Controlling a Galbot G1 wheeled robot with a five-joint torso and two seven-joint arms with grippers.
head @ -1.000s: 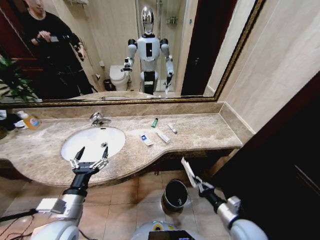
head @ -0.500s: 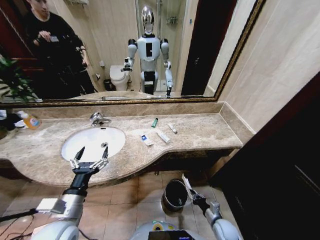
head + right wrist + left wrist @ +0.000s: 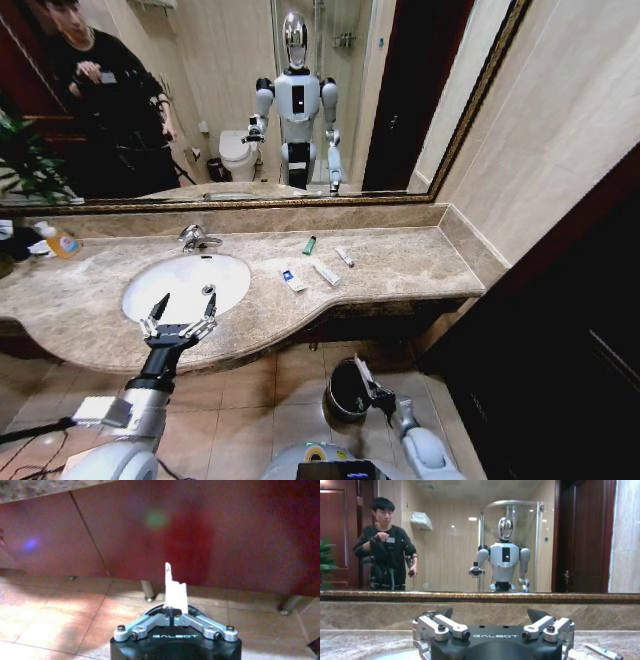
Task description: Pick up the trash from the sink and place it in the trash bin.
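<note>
Right gripper [image 3: 372, 392]: low at 5 o'clock in the head view, at the trash bin [image 3: 347, 389] rim; the wrist view shows its jaws pinched on a white sachet [image 3: 174, 592], upright before dark cabinet doors [image 3: 150, 536].
Left gripper [image 3: 178, 322]: fingers spread wide, poised at the sink [image 3: 185, 283] front edge, 8 o'clock.
Counter trash: blue-marked packet [image 3: 292, 280], white tube [image 3: 326, 274], another tube [image 3: 344, 257], what looks like a green tube [image 3: 309, 245], at 12 o'clock.
Left wrist view: mirror above a marble backsplash [image 3: 485, 615].

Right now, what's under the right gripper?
The right gripper, shut on a white sachet, hangs at the bin's rim in the head view. The bin's inside is too dark to read.
</note>
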